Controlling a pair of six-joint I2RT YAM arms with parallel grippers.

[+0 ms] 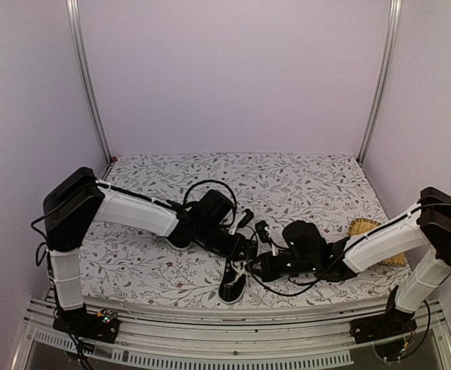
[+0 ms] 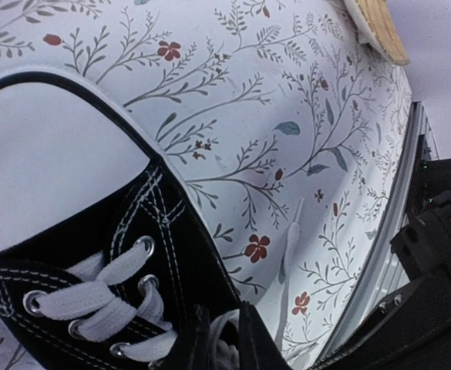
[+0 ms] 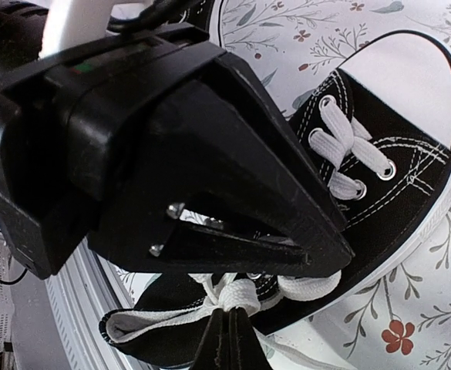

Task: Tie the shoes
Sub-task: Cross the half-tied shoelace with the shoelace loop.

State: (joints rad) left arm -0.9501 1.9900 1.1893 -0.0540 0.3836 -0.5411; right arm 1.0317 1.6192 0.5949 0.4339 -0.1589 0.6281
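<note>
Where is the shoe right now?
In the top view the shoe lies near the front edge of the table, about centre, just below where the left gripper and right gripper meet.

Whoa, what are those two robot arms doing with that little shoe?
They're trying to tie a small black sneaker sitting on the flowery tablecloth. Both arms reach in over it. The right gripper is shut and looks to be pinching the white lace. The left gripper is down at the laces too, jaws nearly together, but I can't tell if it holds one. One lace end lies loose on the cloth, so it doesn't look tied yet.
</note>
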